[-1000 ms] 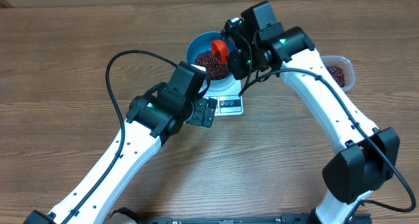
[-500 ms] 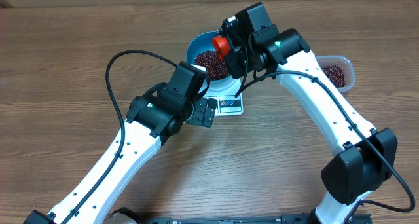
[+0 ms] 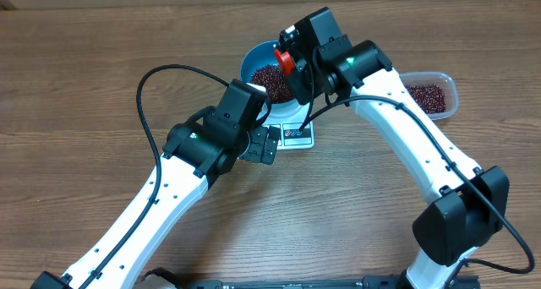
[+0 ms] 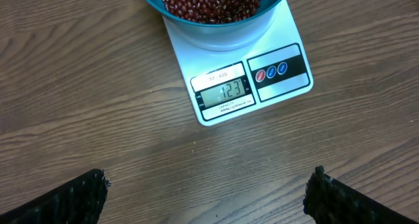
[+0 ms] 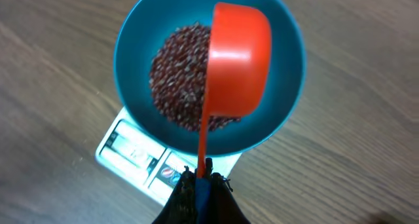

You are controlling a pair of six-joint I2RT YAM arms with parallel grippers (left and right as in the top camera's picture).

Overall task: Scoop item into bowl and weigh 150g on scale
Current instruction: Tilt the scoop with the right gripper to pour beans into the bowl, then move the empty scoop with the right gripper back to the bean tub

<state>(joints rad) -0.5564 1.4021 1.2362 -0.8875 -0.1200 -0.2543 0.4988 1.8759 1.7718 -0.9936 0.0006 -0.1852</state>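
A blue bowl (image 3: 256, 56) (image 5: 131, 47) holding dark red beans (image 3: 272, 82) (image 5: 177, 67) stands on the white scale (image 3: 296, 135) (image 4: 281, 34). The scale's display (image 4: 226, 92) reads 123. My right gripper (image 5: 201, 185) is shut on the blue-tipped handle of a red scoop (image 5: 239, 60) (image 3: 286, 62). The scoop hangs over the bowl, turned on its side with its back to the wrist camera. My left gripper (image 4: 206, 201) (image 3: 264, 144) is open and empty, well above the table just in front of the scale.
A clear plastic tub (image 3: 448, 99) with more beans (image 3: 427, 95) sits to the right of the scale, beside the right arm. A black cable (image 3: 152, 78) loops over the table left of the bowl.
The right arm has shifted a little left with the scoop over the bowl, uncovering more of the tub. The left arm has not moved.
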